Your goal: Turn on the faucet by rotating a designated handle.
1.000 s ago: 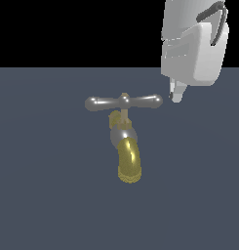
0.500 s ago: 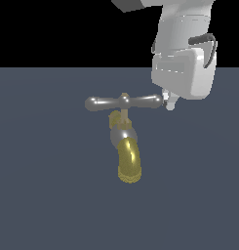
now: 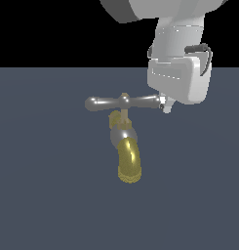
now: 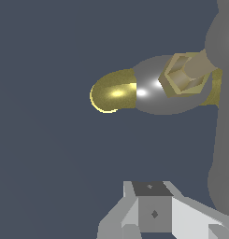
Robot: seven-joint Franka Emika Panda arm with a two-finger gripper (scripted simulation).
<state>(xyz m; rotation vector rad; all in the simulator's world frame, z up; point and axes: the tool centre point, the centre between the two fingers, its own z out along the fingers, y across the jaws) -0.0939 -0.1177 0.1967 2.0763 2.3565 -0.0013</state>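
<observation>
In the exterior view the faucet shows a gold curved spout and a silvery round body. Above it lies the handle, a silver crossbar on a brass stem. My gripper hangs at the crossbar's end on the exterior view's right, its tip touching or almost touching the bulbous end. The fingers look pressed together with nothing between them. The wrist view shows the spout, the brass nut, the grey handle bar and my joined fingers.
A flat dark blue-grey floor spreads under the faucet. The large white-grey arm reaches down from above on the exterior view's right. Nothing else stands nearby.
My gripper has come down and toward the exterior view's left, onto the handle's end. The crossbar shows no clear turn.
</observation>
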